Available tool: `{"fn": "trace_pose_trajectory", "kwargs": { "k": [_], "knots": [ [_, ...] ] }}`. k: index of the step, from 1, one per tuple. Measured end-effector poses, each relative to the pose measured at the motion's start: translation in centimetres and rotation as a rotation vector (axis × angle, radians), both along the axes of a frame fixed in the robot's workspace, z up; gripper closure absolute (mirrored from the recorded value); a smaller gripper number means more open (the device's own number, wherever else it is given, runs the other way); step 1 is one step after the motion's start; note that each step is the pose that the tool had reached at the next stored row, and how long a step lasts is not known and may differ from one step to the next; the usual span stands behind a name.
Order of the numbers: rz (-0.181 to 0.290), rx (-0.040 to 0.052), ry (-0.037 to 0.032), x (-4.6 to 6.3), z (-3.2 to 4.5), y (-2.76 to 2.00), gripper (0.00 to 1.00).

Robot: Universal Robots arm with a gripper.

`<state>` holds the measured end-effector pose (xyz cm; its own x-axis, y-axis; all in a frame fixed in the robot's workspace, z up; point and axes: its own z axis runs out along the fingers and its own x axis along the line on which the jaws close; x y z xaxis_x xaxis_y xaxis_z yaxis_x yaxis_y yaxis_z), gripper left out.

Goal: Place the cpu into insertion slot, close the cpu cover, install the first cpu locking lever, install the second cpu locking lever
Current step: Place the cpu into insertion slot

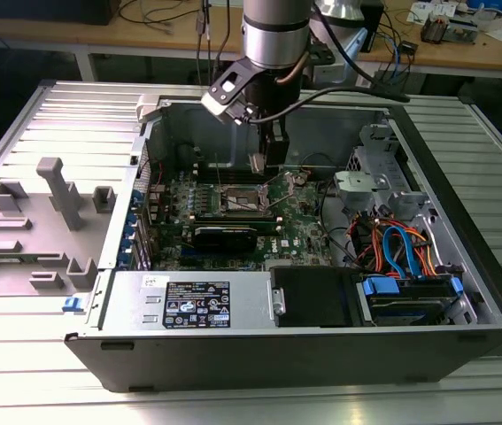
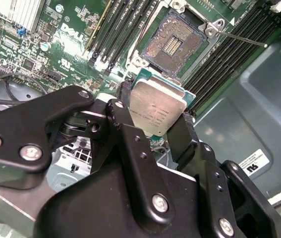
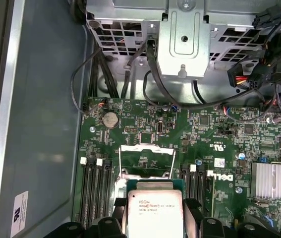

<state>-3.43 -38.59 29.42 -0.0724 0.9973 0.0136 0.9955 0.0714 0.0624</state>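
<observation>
Close in, the jaws are clamped on opposite edges of the cpu [image 2: 156, 110], holding it in the air just short of the insertion slot [image 2: 172, 45]. The slot lies bare, so the first step, placing the chip, is in hand. Beyond it the cpu cover [image 3: 147, 147] stands raised, and a thin locking lever [image 2: 244, 39] sticks out free. Seating, I judge, calls for the chip level and square over the slot's rim.

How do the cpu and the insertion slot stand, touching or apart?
Apart. In the second wrist view the gripper holds the cpu clear of the insertion slot, whose whole contact field lies bare.
</observation>
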Motion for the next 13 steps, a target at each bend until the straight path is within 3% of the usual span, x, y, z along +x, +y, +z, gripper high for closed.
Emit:
{"fn": "trace_pose_trajectory", "kwargs": {
  "k": [13],
  "knots": [
    [-0.002,0.0001,0.0001,0.0,-0.78,0.0,0.46]
  ]
}}
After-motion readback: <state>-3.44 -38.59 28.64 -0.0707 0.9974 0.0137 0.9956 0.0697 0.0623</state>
